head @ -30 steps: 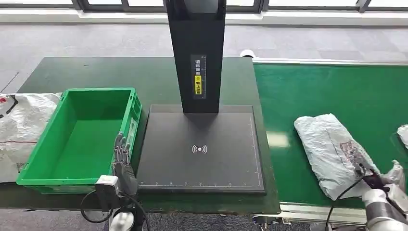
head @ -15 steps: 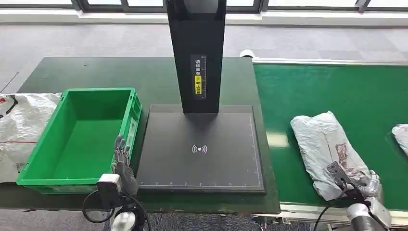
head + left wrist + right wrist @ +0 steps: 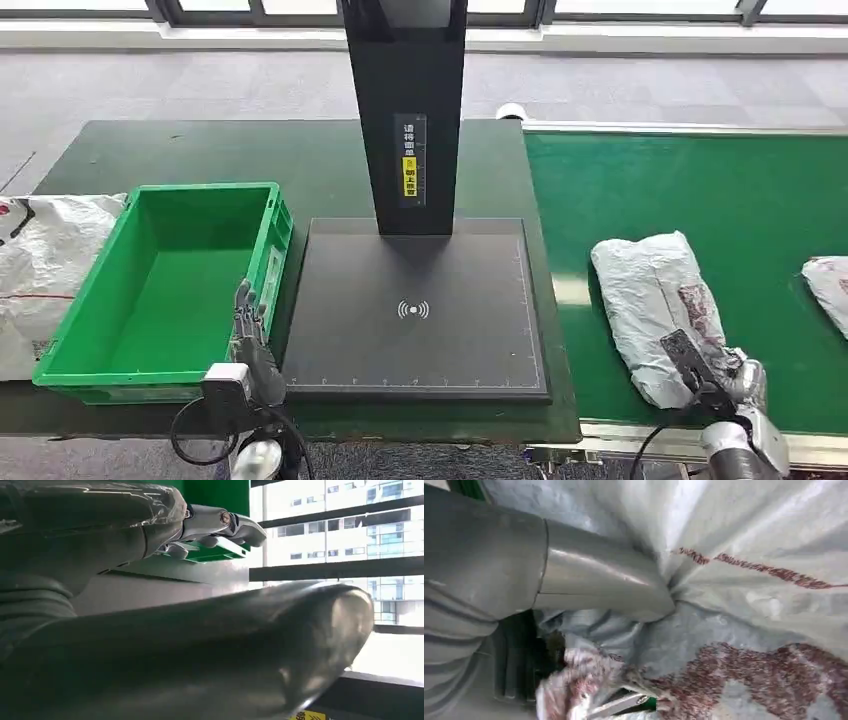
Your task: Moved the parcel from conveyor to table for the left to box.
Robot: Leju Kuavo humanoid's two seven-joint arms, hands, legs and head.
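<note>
A grey plastic parcel (image 3: pixel 648 295) with a dark reddish patch lies on the green conveyor (image 3: pixel 700 180). My right hand (image 3: pixel 725 388) grips its near end at the belt's front edge. In the right wrist view the thumb (image 3: pixel 599 585) digs into the crumpled parcel (image 3: pixel 754 545), and a finger shows under the film. My left hand (image 3: pixel 252 335) stands with its fingers straight and apart, holding nothing, beside the near right corner of the empty green box (image 3: pixel 205 188). The left wrist view has the left hand (image 3: pixel 150 645) close up with the green box (image 3: pixel 220 492) behind it.
A black pad (image 3: pixel 420 340) with a tall black column (image 3: pixel 410 110) lies on the dark green table between box and conveyor. A second parcel (image 3: pixel 828 285) rides at the belt's right edge. A white sack (image 3: pixel 40 260) lies left of the box.
Both parcels have shifted left along the belt. My right hand has moved left with the near parcel and closed on its near end. The left hand has stayed put.
</note>
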